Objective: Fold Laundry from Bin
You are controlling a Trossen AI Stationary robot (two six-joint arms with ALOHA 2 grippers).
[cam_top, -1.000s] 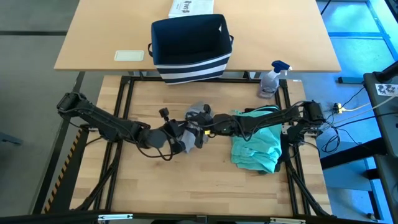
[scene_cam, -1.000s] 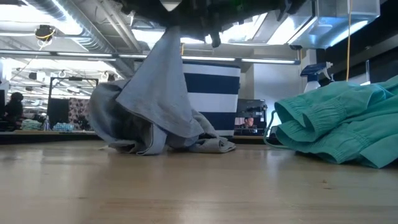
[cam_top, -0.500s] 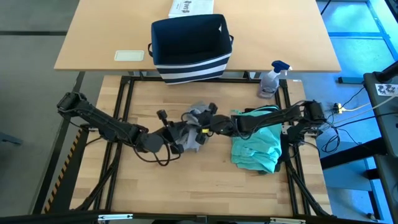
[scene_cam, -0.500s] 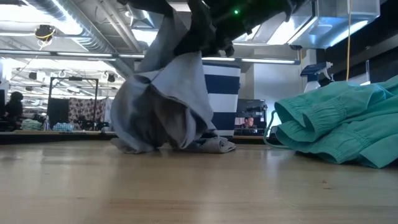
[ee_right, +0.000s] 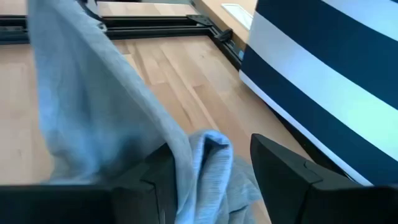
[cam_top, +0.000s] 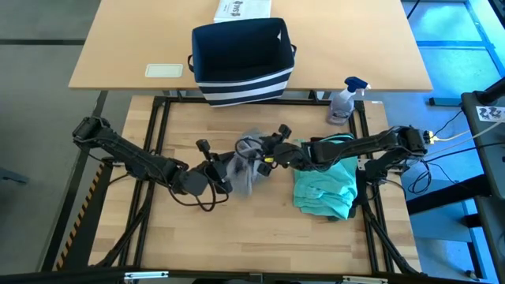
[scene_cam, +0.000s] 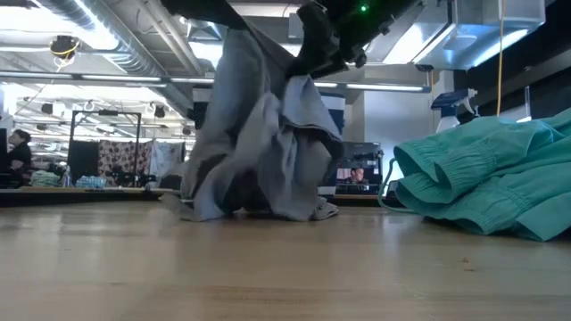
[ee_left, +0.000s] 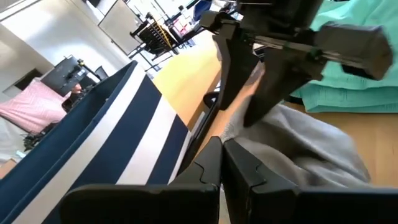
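Tool states first: the left tool [cam_top: 222, 178] is pressed together, its fingers [ee_left: 214, 168] meeting on a fold of the grey shirt [cam_top: 245, 162] that rises past them, so it appears to pinch the cloth. It sits near the middle of the wooden worktop [cam_top: 197, 229], at the left side of the shirt. The right tool [cam_top: 272, 150] reaches in from the other side and meets the shirt at its upper right edge; its fingers [ee_right: 292, 180] stand spread, and a bunched fold of grey cloth lies between them against one finger, though whether that fold is truly gripped cannot be told. From table height the shirt [scene_cam: 259, 152] hangs lifted from above in a tall, crumpled drape, its lower hem resting on the worktop [scene_cam: 285, 267]. Just right of it lies the teal piece [cam_top: 323, 185], heaped on the worktop under the right arm, with a dark garment [cam_top: 331, 142] showing at its far edge. The bin [cam_top: 241, 59], navy with white stripes round its base, stands on the lighter table [cam_top: 126, 47] beyond the worktop, apart from the shirt. A spray bottle [cam_top: 345, 101] stands at the worktop's far right corner, a white box [cam_top: 241, 9] lies behind the bin, and a pale card [cam_top: 164, 70] lies to the bin's left.
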